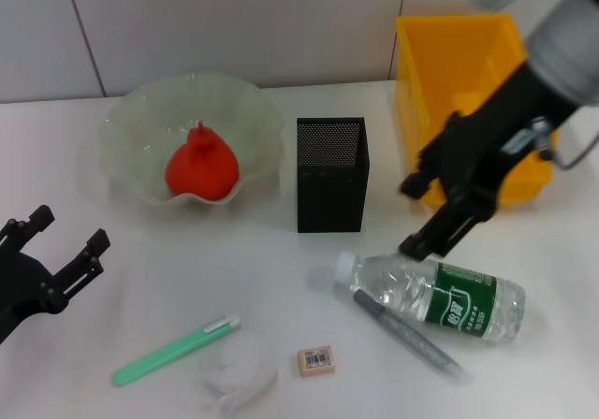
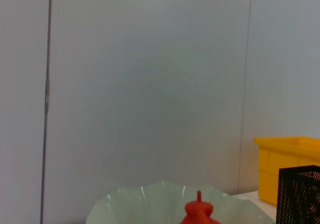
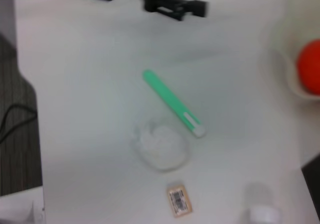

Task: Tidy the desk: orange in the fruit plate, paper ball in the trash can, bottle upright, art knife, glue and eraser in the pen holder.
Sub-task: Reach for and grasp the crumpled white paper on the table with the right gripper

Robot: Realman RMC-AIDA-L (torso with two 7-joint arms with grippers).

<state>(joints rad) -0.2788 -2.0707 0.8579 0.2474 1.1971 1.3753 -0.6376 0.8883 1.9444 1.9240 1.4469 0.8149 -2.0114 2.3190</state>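
On white desk (image 1: pixel 262 269): bottle (image 1: pixel 440 296) lying; grey panelled wall (image 1: pixel 234 26) behind.

White surface (image 1: pixel 187 279), plain, matte, w/ soft shadows. Behind it a pale grey wall (image 1: pixel 234 26) of flat panels, thin vertical seams btwn them; the left wrist view shows the same wall (image 2: pixel 150 84) w/ two seams. Right wrist view: past the surface's edge, dark striped floor (image 3: pixel 15 149) w/ a black cable (image 3: pixel 11 115) looping across it.
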